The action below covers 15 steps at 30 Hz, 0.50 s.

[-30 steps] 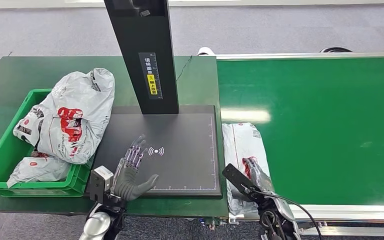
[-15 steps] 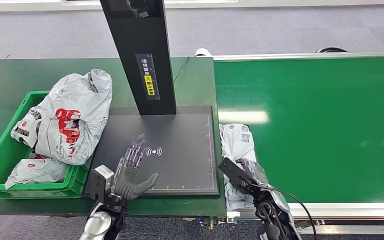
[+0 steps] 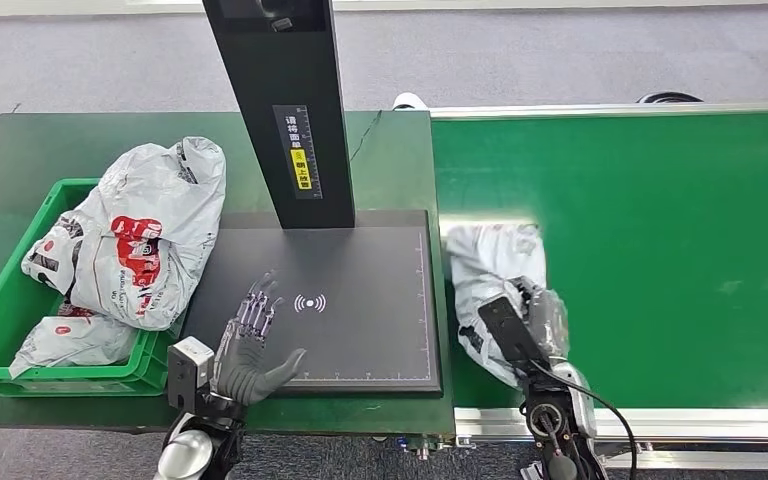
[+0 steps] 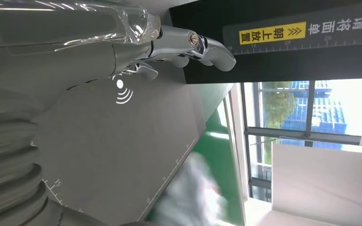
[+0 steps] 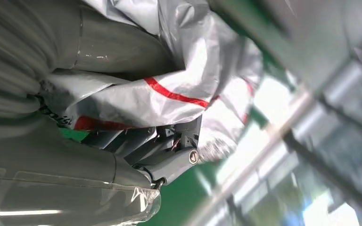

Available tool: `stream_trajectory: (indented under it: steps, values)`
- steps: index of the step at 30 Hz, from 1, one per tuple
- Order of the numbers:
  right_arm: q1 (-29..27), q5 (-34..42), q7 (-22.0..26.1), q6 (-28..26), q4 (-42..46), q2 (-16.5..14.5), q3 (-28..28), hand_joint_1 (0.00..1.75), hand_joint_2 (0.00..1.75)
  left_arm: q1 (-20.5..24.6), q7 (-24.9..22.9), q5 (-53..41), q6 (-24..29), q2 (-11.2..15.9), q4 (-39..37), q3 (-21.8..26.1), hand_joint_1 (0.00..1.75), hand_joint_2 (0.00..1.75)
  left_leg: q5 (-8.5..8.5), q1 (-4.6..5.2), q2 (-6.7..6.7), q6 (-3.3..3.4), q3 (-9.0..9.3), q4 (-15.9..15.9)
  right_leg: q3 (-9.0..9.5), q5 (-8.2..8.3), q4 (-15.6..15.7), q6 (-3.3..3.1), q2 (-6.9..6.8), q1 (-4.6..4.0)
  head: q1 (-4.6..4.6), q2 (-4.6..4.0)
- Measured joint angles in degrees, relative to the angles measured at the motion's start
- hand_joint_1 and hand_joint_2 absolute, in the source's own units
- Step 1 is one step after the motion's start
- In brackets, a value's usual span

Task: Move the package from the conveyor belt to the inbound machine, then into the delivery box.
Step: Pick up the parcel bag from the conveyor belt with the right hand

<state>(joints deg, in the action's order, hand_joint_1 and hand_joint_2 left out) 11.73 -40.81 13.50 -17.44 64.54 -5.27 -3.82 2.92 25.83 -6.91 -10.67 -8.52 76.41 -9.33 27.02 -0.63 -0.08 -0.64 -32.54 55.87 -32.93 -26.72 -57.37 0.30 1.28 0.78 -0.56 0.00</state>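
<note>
While the right hand (image 3: pixel 538 312) holds the bag (image 3: pixel 490 262) at lower middle of the head view, above the belt (image 3: pixel 660 250) beside the scanner (image 3: pixel 360 300), the left hand (image 3: pixel 250 345) waits with fingers apart. The bag looks soft, light and slippery; bunching it helps.

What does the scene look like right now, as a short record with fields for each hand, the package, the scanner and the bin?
right hand: grips the white package above the conveyor belt's near-left edge
package in wrist view: grey-white plastic with red stripes, fingers wrapped around it
left hand: held over the inbound machine's dark plate, fingers apart, holding nothing
green bin: on the left, piled with white bagged parcels
</note>
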Motion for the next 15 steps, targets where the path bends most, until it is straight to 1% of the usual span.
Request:
stream_trajectory:
  steps: [3, 8, 10, 15]
  values:
    - [-1.2, 0.1, 2.2, -5.0, 4.1, -0.5, 1.3, 1.75, 1.75, 0.0, 0.1, 0.0, -0.1, 0.0, 0.2, 0.0, 0.0, 1.75, 0.0, 0.0, 0.0, 0.0, 0.0, 0.0, 0.0, 0.0, 0.0, 0.0, -0.01, 0.0, 0.01, 0.0]
    - [-3.7, 3.1, 7.8, -11.2, 10.1, -1.6, 3.3, 1.75, 1.75, 0.0, 0.7, 0.3, -0.2, 0.0, 0.2, 0.1, 0.0, 1.75, 0.0, 0.0, -0.04, 0.0, 0.0, 0.0, 0.01, 0.0, 0.0, 0.0, -0.04, 0.0, 0.01, 0.0]
    - [-4.4, 3.8, 8.9, -12.2, 11.9, -1.9, 3.8, 1.75, 1.75, 0.0, 0.9, 0.4, -0.2, 0.0, 0.2, 0.1, 0.0, 1.75, 0.0, 0.0, -0.03, 0.0, 0.01, 0.0, 0.02, 0.0, 0.0, 0.0, -0.04, 0.0, 0.0, 0.0]
    - [-5.3, 4.5, 9.7, -12.5, 14.4, -2.3, 4.3, 1.75, 1.75, 0.0, 1.2, 0.5, -0.2, 0.0, 0.2, 0.1, 0.0, 1.75, 0.0, 0.0, -0.05, 0.0, 0.01, 0.0, 0.02, 0.0, 0.0, 0.0, -0.04, 0.0, 0.0, 0.0]
